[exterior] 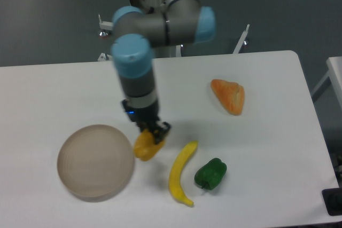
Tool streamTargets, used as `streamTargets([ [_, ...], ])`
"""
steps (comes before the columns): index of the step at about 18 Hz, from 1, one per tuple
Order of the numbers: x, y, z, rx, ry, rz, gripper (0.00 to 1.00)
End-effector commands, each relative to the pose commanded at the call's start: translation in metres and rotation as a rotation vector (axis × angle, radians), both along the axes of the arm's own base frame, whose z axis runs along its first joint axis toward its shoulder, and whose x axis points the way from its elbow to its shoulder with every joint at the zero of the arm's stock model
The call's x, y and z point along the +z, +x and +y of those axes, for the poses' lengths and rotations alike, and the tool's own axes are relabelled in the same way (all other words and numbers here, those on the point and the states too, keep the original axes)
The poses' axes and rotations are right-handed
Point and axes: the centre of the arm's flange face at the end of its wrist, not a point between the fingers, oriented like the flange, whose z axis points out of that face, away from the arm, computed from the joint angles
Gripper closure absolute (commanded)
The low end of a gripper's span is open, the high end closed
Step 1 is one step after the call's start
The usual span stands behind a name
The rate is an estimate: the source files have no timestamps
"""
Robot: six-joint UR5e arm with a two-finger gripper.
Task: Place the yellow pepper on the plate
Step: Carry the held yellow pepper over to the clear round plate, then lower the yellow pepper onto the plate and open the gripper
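Even, soft overhead light; faint shadows on the white table. Arm motion-blurred, overall picture slightly soft, no glare.

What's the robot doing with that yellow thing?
The robot's gripper is carrying the yellow pepper toward the plate. Right now the pepper is just at the plate's right edge, not set down on it yet. The banana, the green pepper and the orange piece are lying on the table, untouched.
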Motion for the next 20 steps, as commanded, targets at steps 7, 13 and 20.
streamTargets([
  [7,-0.044,0.044,0.016,0.021,-0.044,-0.047,0.55],
  [13,-0.059,0.054,0.019,0.009,-0.063,-0.05,0.54],
  [20,-0.073,0.063,0.023,-0.006,-0.081,-0.055,0.51],
])
